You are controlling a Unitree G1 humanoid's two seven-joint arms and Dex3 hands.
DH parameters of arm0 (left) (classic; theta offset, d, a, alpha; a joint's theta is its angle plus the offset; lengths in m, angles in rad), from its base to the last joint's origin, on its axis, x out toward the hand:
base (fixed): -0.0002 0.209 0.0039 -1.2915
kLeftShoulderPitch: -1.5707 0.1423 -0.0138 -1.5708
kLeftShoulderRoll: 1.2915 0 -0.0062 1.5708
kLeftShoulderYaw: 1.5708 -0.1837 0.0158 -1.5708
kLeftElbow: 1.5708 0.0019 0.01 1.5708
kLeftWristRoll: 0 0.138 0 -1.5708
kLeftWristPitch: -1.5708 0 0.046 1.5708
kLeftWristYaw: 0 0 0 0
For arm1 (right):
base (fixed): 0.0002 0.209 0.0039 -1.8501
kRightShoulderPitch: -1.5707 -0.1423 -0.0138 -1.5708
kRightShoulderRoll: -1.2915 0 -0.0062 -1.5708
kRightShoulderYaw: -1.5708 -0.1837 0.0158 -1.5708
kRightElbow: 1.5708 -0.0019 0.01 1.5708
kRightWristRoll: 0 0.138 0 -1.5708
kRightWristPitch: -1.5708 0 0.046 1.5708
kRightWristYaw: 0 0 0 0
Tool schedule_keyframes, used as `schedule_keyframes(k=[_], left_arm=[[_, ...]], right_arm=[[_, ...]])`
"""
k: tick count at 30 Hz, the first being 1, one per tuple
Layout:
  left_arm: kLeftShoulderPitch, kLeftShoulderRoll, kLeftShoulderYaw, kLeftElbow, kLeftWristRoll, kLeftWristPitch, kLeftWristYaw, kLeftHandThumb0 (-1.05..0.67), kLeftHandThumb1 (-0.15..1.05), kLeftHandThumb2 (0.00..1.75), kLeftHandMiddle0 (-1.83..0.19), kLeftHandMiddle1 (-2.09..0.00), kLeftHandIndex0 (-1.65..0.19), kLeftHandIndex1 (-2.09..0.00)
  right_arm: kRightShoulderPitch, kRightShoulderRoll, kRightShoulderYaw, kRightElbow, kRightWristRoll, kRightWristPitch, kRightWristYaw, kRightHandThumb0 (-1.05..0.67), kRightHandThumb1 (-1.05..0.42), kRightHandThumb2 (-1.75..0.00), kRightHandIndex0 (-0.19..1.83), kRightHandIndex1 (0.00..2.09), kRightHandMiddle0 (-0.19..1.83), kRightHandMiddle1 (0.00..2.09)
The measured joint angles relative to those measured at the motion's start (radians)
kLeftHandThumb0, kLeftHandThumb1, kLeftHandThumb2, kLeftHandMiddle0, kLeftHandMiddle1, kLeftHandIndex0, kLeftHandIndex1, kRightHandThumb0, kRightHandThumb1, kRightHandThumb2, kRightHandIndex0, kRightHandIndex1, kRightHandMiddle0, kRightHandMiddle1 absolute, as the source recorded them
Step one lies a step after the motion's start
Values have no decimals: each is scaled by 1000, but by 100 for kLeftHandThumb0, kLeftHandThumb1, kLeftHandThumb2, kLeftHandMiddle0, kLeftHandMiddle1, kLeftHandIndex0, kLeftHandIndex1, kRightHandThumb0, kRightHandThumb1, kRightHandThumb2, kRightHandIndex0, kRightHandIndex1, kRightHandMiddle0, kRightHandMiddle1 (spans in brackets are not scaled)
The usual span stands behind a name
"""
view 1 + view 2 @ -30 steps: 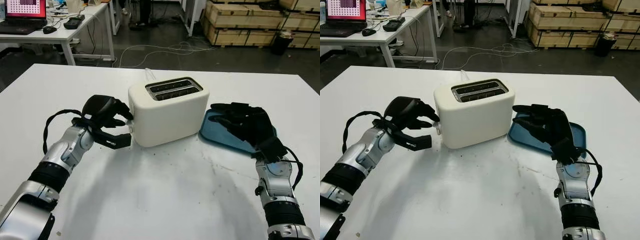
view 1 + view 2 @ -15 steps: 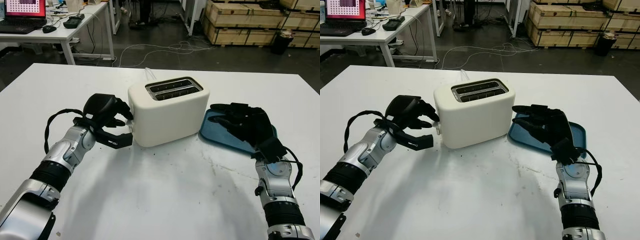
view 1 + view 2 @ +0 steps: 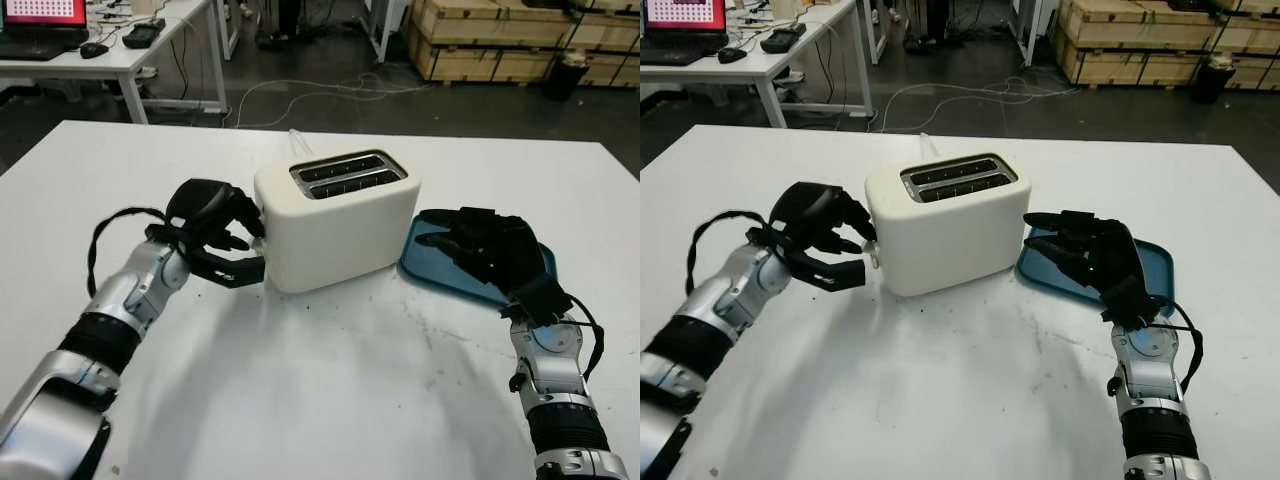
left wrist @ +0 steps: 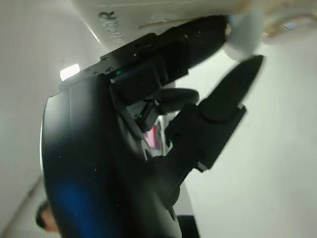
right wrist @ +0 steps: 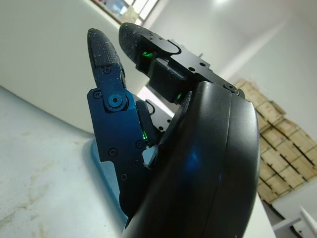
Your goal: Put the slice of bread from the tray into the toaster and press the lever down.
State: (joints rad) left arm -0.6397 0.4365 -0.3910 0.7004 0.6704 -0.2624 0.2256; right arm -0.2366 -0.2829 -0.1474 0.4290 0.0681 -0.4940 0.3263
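The white two-slot toaster [image 3: 335, 225] stands mid-table, its slots [image 3: 346, 175] dark inside. I cannot tell whether bread sits in them. My left hand [image 3: 245, 250] is at the toaster's left end, curled around the small white lever [image 3: 873, 256], with the fingers [image 3: 240, 222] above it and the thumb below. In the left wrist view the lever knob [image 4: 243, 30] sits right at the fingertips [image 4: 247, 69]. The blue tray [image 3: 1155, 265] lies right of the toaster. My right hand [image 3: 475, 240] hovers over it, open; the tray's visible part is bare.
The toaster's cord [image 3: 296, 145] runs off behind it. Beyond the white table [image 3: 330, 380] are a desk with a laptop [image 3: 40, 15], floor cables and wooden crates [image 3: 490, 45].
My left thumb has come up a little towards the lever under the fingers. The right hand has stayed over the tray.
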Motion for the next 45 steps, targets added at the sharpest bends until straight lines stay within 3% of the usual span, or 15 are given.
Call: schedule_keyframes(k=[3,7,9,15,22,24,26,28,30,31,32,33,36,40,45], left_arm=[[-4,-8,0,27,-20,-4,18,-25,92,3,-70,-113,-111,-1],[-10,-9,0,45,-37,-6,20,-26,92,5,-76,-88,-109,-1],[-10,-9,0,47,-42,-6,20,-25,92,3,-71,-109,-111,-1],[-9,-9,0,48,-43,1,20,-25,92,2,-66,-132,-112,-1],[-10,-9,-1,48,-43,2,20,-25,91,3,-70,-106,-112,-1],[-10,-9,-2,49,-43,-10,20,-23,90,1,-66,-136,-114,-2],[-11,-9,-5,49,-42,-17,20,-23,91,1,-62,-153,-113,-1],[-13,-8,-10,46,-41,-18,20,-23,92,2,-61,-142,-112,0],[-6,-2,-13,20,-41,-17,17,-25,92,7,-68,-92,-112,-1],[1,4,-15,-2,-41,-15,11,-25,92,7,-71,-80,-112,-1],[8,7,-15,-17,-41,-11,10,-24,91,5,-70,-113,-113,-1],[11,8,-15,-20,-41,-3,10,-24,90,2,-67,-119,-114,-1],[-7,3,-20,36,-41,20,10,-26,90,1,-88,-67,-114,0],[-16,-6,-20,69,-48,30,10,-27,92,8,-79,-73,-108,0],[-16,-6,-23,66,-50,34,10,-26,92,9,-69,-66,-108,-1]], right_arm=[[0,0,0,0,0,0,0,-56,-88,0,115,18,110,0],[0,0,0,0,0,0,0,-55,-88,0,115,19,109,0],[0,0,0,0,0,0,0,-56,-88,0,115,19,110,0],[0,0,0,0,0,0,2,-55,-88,0,114,20,109,0],[0,0,0,0,0,0,2,-58,-88,0,114,20,110,0],[0,0,0,0,0,0,2,-56,-88,0,114,21,110,0],[0,0,0,0,0,0,2,-56,-88,0,113,21,110,0],[0,0,0,0,0,0,2,-57,-88,0,113,21,110,0],[0,0,0,0,0,0,1,-56,-88,0,113,22,110,0],[0,0,0,-1,0,0,1,-56,-88,0,113,22,110,0],[0,0,0,-1,0,0,1,-56,-88,0,113,22,110,0],[0,0,0,-1,0,0,1,-56,-88,0,112,22,110,0],[1,0,0,-2,0,1,1,-57,-88,0,113,22,110,0],[1,0,-2,-2,0,1,6,-56,-88,0,113,24,110,0],[1,0,-1,-1,0,0,6,-56,-89,0,113,24,110,0]])
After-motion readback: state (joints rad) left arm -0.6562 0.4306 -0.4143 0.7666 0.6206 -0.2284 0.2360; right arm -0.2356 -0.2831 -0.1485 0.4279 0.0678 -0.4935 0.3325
